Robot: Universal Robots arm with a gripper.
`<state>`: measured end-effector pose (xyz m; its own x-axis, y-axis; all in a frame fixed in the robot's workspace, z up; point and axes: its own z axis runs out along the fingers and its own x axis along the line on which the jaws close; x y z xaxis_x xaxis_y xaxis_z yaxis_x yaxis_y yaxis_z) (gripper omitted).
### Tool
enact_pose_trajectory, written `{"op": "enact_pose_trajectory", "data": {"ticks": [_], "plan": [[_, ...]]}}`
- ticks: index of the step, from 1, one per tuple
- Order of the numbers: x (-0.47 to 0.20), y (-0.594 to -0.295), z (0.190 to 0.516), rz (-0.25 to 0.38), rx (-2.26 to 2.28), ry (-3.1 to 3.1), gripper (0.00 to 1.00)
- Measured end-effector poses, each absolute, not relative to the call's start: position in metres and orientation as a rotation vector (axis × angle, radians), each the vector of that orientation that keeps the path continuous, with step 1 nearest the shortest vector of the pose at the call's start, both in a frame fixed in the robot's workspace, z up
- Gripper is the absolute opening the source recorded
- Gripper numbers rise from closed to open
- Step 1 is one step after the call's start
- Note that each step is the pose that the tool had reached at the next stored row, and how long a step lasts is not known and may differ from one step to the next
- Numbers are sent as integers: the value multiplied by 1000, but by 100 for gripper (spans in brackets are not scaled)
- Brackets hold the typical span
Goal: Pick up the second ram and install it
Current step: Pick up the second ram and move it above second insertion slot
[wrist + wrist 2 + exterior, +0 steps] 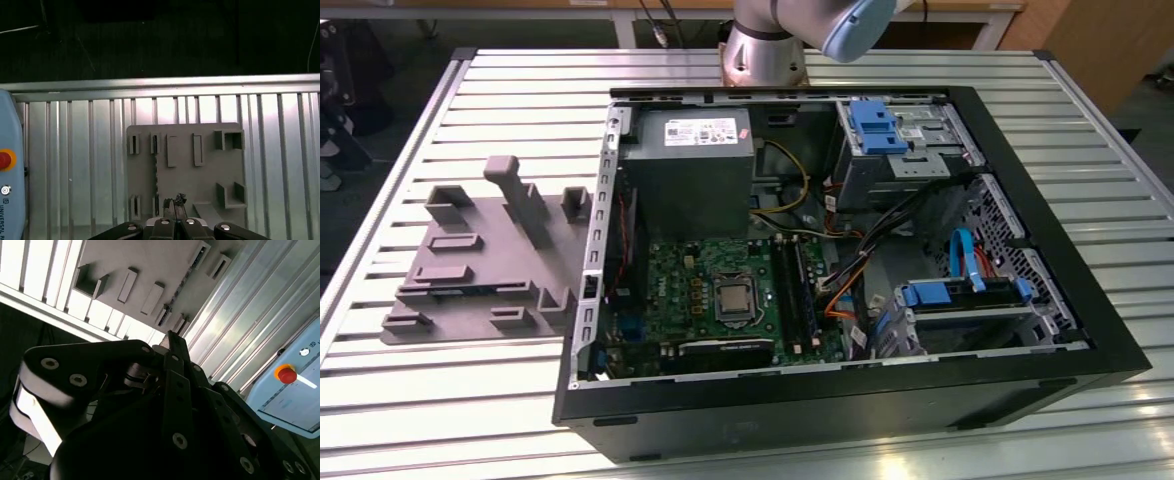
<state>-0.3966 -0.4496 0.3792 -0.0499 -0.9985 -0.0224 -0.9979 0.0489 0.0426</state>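
The black linkage claw (175, 205) hangs with its fingers (172, 347) drawn together, and I see nothing clamped between them. Directly below and just ahead of its tips lies the grey moulded plastic tray with upright pegs (210, 170). A thin dark strip with a toothed edge (156, 175) stands on edge in one of the tray's slots, a little to one side of the claw's line. I take it for the second ram, though its colour does not read clearly from here.

To my judgement the pickup is only at the approach. To do it well, the jaws must part wider than the board is thick. They should straddle it squarely along its length and close on the flat faces near the middle. The lift should go straight up out of the slot, with no twist.

Under the tray runs the ribbed aluminium slat table (75, 150). A pale blue control pendant with a red button (10, 165) sits at its side edge, off to the claw's side. Well apart from the claw, in the exterior view, sits the open black computer case (854, 400) with its green motherboard (707, 290). Past the table edge is dark floor.
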Motion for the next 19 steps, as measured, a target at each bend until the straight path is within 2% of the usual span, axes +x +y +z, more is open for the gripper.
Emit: {"op": "enact_pose_trajectory", "data": {"ticks": [8, 9, 10, 17, 18, 19], "plan": [[-397, -450, 376, -64, 2163, -2260, 11], [-397, -450, 375, -62, 2164, -2260, 11], [-397, -450, 374, -61, 2165, -2259, 17], [-397, -450, 367, -51, 2173, -2261, 18], [-397, -450, 366, -49, 2174, -2262, 25], [-397, -450, 365, -48, 2175, -2262, 25]]}}
